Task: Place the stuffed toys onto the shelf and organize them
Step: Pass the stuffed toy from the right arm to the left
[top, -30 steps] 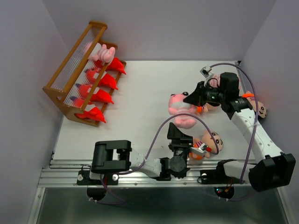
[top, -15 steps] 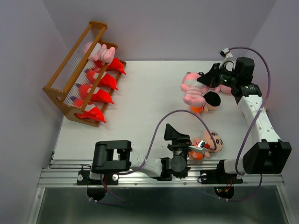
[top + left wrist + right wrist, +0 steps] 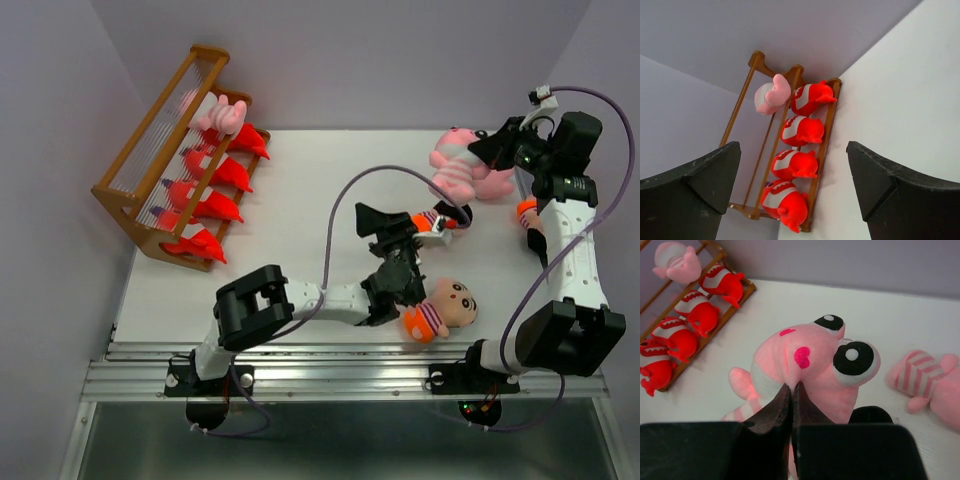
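Observation:
The brown shelf (image 3: 128,196) stands tilted at the far left, with several red monsters (image 3: 215,207) in a row on it and a pink pig (image 3: 222,113) at its far end. My right gripper (image 3: 792,390) is shut on the head of another pink striped pig (image 3: 810,360), which hangs above the table at the far right (image 3: 455,165). A third pig (image 3: 930,380) lies on the table beside it. My left gripper (image 3: 795,185) is open and empty, mid-table (image 3: 372,222), facing the shelf (image 3: 822,150). One boy doll (image 3: 445,308) lies near the front. Another boy doll (image 3: 432,220) is partly hidden behind my left arm.
An orange-bottomed toy (image 3: 527,212) peeks out behind my right arm. Grey walls close in the white table (image 3: 300,200) on the left, back and right. A metal rail (image 3: 340,365) runs along the near edge by the arm bases.
My right arm has lifted the pink pig from the table's middle and carried it to the far right. My left arm has risen a little and moved toward the back over the middle.

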Controlling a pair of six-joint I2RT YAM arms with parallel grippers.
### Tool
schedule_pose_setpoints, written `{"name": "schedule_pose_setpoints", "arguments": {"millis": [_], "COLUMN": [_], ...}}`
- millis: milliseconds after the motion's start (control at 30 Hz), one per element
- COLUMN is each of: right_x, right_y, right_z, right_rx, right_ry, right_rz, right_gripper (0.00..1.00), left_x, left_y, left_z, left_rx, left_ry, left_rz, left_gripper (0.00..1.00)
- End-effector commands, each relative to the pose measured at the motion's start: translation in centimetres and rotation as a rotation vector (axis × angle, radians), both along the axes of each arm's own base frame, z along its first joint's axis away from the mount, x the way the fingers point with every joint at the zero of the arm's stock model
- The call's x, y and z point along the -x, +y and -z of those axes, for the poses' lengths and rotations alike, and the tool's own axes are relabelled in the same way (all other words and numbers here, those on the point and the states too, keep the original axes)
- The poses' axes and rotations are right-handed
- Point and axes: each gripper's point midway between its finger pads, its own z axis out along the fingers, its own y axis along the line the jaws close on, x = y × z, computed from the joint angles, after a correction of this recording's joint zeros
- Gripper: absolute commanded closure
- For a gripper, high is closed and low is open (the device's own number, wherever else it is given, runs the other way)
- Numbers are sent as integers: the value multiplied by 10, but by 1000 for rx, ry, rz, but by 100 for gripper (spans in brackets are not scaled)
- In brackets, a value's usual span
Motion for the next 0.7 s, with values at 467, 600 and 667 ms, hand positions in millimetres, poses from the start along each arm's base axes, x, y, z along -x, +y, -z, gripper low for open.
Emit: {"name": "schedule_pose_setpoints", "arguments": {"millis": [467, 600, 667], "right_x": [29, 39, 43], "right_y": [22, 34, 45], "right_z": [1, 12, 14], "right_rx": [10, -59, -93], "right_ry": [-105, -72, -55], "right_rz": [-189, -262, -298], "right_gripper": [99, 99, 99], "left_x": [-22, 2, 12], "left_y": [-14, -5, -14], "left_z": [-172, -143, -116], "left_rx": [1454, 1660, 1674], "left_ry": [283, 478, 596], "left_rz": [754, 856, 859], "left_gripper": [1, 1, 1]}}
